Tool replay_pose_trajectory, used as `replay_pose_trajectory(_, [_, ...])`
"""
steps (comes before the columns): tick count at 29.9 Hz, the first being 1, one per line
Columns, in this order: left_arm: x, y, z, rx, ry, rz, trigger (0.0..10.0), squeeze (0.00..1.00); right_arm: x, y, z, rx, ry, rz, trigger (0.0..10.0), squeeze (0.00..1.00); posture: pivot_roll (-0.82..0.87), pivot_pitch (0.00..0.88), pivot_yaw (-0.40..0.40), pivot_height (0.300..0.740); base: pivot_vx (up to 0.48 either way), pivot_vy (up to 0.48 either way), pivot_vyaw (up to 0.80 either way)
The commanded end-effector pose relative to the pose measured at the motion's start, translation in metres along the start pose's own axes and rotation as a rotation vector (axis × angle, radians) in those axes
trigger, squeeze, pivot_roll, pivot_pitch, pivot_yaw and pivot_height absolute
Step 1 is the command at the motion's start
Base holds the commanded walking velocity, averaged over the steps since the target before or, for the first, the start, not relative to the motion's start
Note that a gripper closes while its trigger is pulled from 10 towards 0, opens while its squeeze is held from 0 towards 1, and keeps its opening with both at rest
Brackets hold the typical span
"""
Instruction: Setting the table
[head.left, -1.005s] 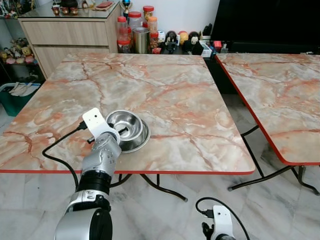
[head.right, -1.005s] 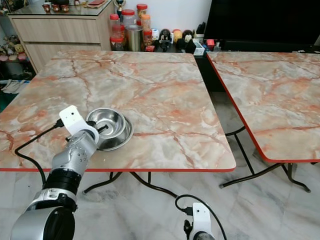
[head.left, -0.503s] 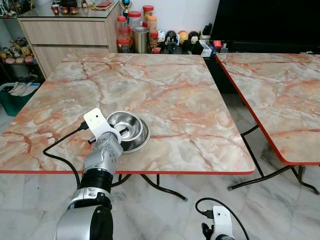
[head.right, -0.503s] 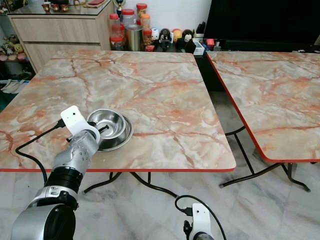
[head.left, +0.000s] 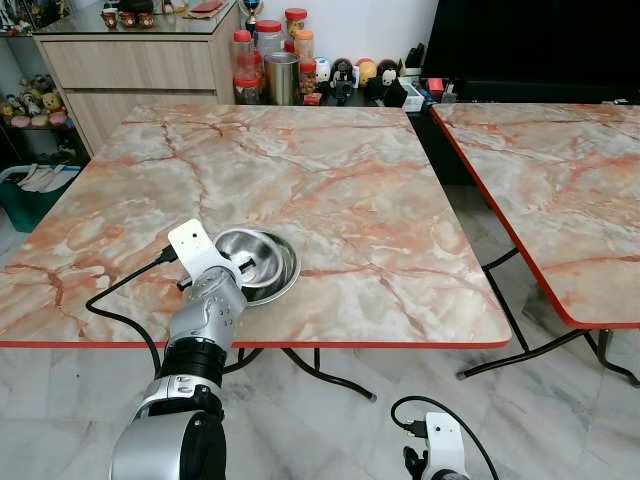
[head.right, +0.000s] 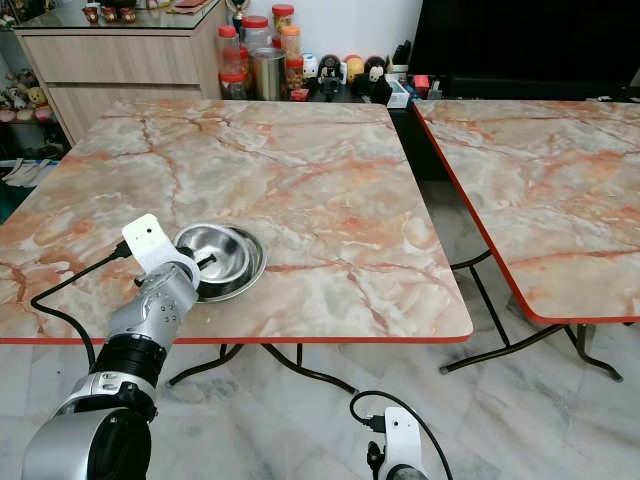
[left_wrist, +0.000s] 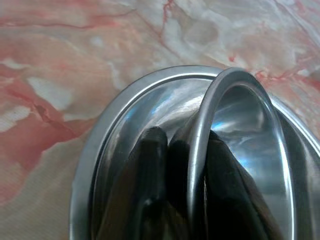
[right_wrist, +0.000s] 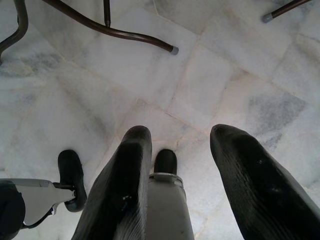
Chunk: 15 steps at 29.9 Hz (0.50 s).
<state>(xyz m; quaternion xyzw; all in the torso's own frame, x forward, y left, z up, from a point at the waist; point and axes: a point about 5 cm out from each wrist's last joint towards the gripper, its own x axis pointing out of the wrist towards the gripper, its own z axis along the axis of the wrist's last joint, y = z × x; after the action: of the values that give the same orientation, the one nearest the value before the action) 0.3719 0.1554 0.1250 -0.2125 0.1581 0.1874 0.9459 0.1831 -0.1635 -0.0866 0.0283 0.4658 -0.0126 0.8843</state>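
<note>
A small steel bowl (head.left: 256, 258) sits tilted inside a wider steel bowl (head.left: 285, 284) near the front left of the marble table (head.left: 340, 190). My left gripper (left_wrist: 185, 142) is partly open around the small bowl's near rim (left_wrist: 197, 150), with one black finger (left_wrist: 150, 165) outside the rim and the other inside. From the head, the left gripper (head.left: 240, 266) reaches over the table's front edge. My right gripper (right_wrist: 181, 135) hangs low beside me over the floor, open and holding nothing.
A second marble table (head.left: 560, 180) stands to the right across a narrow gap. Jars and figurines (head.left: 290, 60) line the far side, beside a wooden cabinet (head.left: 140, 65). A green bin (head.left: 30, 200) is at the left. Table legs (right_wrist: 110, 30) cross the tiled floor.
The small bowl has sunk a little lower into the wider one, and its rim has tilted. My left arm has barely shifted.
</note>
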Motion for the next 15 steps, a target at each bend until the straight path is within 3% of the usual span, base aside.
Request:
replay_pose_trajectory(1, [0.0004, -0.0054, 0.0057, 0.017, -0.011, -0.002, 10.0, 0.01, -0.0003, -0.0006, -0.0014, 0.005, 0.004, -0.003, 10.0, 0.0, 0.01, 0.0, -0.027, 0.74, 0.0, 0.0, 0.0])
replay_pose_trajectory(15, [0.0005, -0.0054, 0.0081, 0.032, -0.012, -0.002, 10.0, 0.0, 0.0, -0.0001, -0.0003, 0.005, 0.002, -0.003, 10.0, 0.0, 0.01, 0.0, -0.027, 0.74, 0.0, 0.0, 0.0])
